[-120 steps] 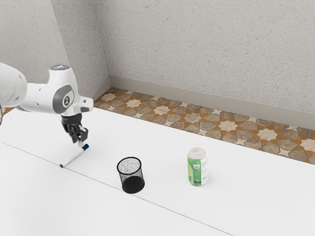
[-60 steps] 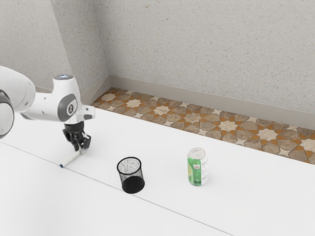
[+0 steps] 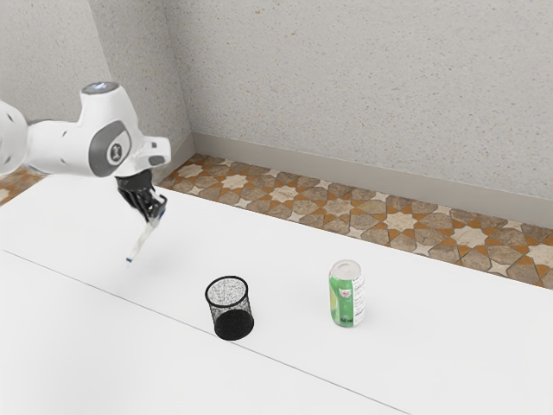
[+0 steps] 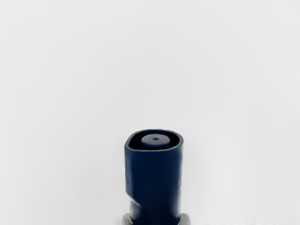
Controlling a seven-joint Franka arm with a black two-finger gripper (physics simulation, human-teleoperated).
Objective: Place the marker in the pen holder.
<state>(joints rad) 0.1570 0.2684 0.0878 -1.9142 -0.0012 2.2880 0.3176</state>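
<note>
Marker (image 3: 143, 241): lifted since the earlier frames, in which it was seen lying on the tabletop; now it is held up above the white surface, tilted, its lower end pointed down toward the exterior view's left.
Black two-finger gripper (image 3: 158, 212): raised along with the white arm (image 3: 111, 147) from the low position seen half a second ago; it is placed at the marker's upper end.
Jaws: closed around the marker, which is gripped from two sides near its blue end (image 4: 153, 180); in the wrist view a grey fingertip (image 4: 185, 219) is seen against each side of it.
Blue end: faced toward the wrist camera, with a hollow rim by which a small round disc is encircled.
Black mesh pen holder (image 3: 233, 325): left upright where it was, on the exterior view's right of the marker and nearer that camera; the marker is held outside it, well apart.
Green-and-white soda can (image 3: 346, 298): left standing in its place, on the exterior view's right of the pen holder and apart from it.
White tabletop (image 3: 371, 367): crossed by a thin dark seam, by which the pen holder's base is nearly met.
</note>
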